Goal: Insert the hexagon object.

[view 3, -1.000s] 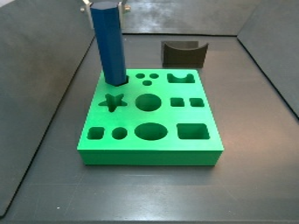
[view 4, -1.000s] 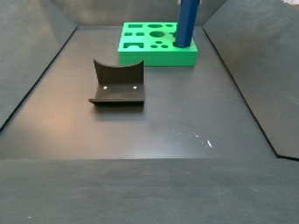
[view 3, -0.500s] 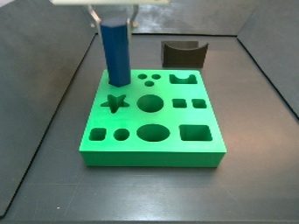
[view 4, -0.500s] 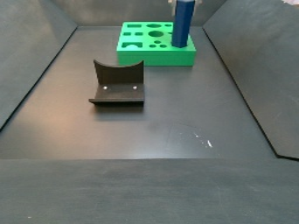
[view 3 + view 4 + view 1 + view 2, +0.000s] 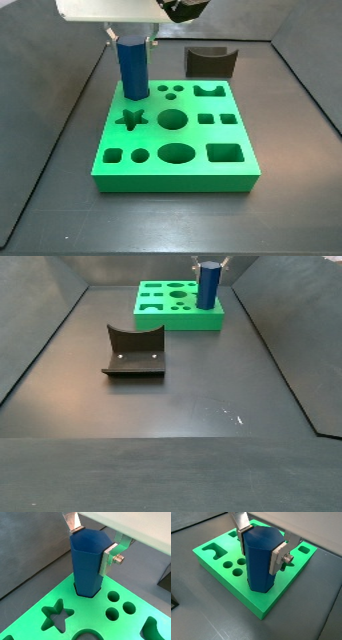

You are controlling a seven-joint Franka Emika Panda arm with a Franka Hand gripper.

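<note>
The hexagon object, a tall blue bar (image 5: 134, 70), stands upright with its lower end inside a hole at a far corner of the green block (image 5: 147, 135). It shows in both wrist views (image 5: 88, 562) (image 5: 258, 559) and in both side views (image 5: 207, 286). My gripper (image 5: 134, 38) is directly above the block and shut on the bar's top part. Its silver fingers (image 5: 109, 554) press two opposite faces, and the gripper also shows in both wrist views (image 5: 92, 544) (image 5: 261, 547).
The green block (image 5: 181, 321) has several other shaped holes, among them a star (image 5: 130, 117) and a large circle (image 5: 171, 118). The fixture, dark grey with a curved notch on top, stands apart from the block (image 5: 211, 62) (image 5: 134, 351). Dark walls ring the floor.
My gripper has come down with the blue bar. The bar's top is lower in both side views, and more of its lower end sits in the hole.
</note>
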